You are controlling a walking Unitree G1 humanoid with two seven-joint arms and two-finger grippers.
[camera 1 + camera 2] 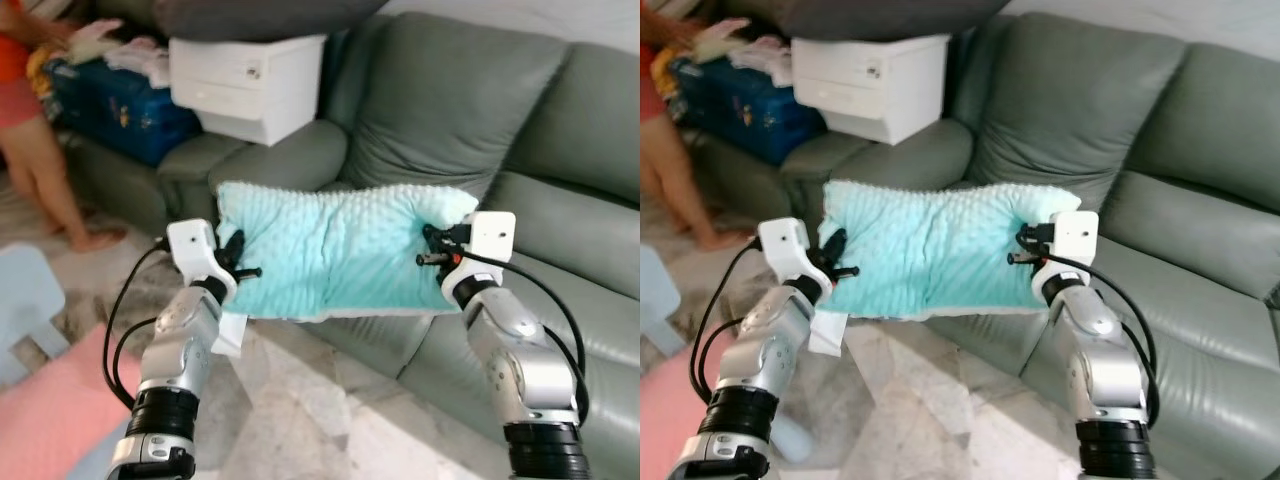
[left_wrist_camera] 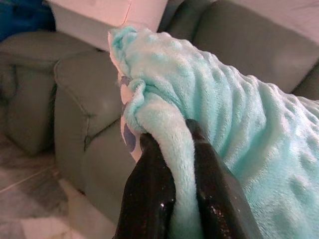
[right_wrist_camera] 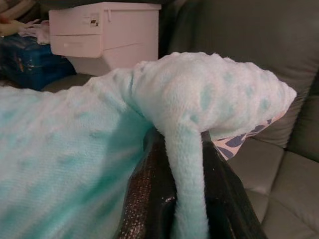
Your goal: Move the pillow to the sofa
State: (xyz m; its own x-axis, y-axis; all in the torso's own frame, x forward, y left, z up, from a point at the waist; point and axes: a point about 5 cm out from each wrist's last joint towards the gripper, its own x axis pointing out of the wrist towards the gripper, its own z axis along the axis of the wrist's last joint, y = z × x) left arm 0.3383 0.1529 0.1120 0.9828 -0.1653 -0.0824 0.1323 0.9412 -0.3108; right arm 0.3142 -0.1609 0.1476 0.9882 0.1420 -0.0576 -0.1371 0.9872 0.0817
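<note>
A mint-green dotted pillow [image 1: 335, 250] hangs stretched between my two arms, just above the front edge of the grey-green sofa [image 1: 560, 230] seat. My left gripper [image 1: 238, 262] is shut on the pillow's left end, with a fold of plush pinched between its black fingers [image 2: 149, 199]. At the other end my right gripper [image 1: 432, 248] is shut on the pillow [image 3: 209, 94] too, its fingers [image 3: 147, 199] clamping a fold. A blue-patterned white underside peeks out at the pillow's corners.
A white drawer box [image 1: 248, 82] sits on the sofa's left armrest. Farther left a blue bag [image 1: 115, 105] holds clothes, and a person's legs [image 1: 45, 170] stand beside it. A pale blue chair with a pink seat stands on the marble floor.
</note>
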